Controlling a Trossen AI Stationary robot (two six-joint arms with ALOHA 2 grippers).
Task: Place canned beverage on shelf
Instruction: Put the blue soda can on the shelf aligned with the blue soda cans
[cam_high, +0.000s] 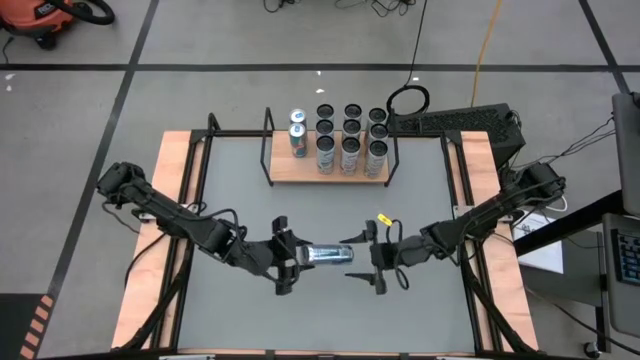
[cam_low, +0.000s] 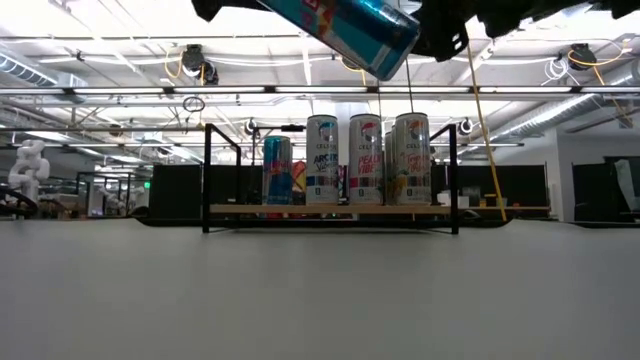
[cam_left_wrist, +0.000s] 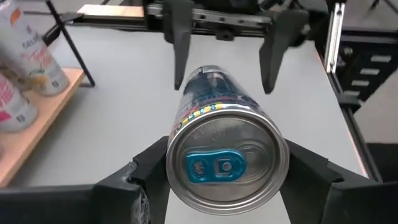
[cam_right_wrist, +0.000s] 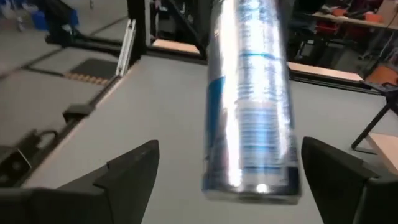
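Left hand (cam_high: 291, 256) grips can (cam_high: 328, 255); right hand (cam_high: 372, 258) apart.

One small wooden shelf (cam_high: 290, 170) stands on one grey table (cam_high: 330, 215). Eleven upright cans (cam_high: 350, 152) stand on it: nine tall ones in three rows of three, plus two shorter ones (cam_high: 298, 134). A twelfth can (cam_high: 328, 255) lies sideways between two grippers.
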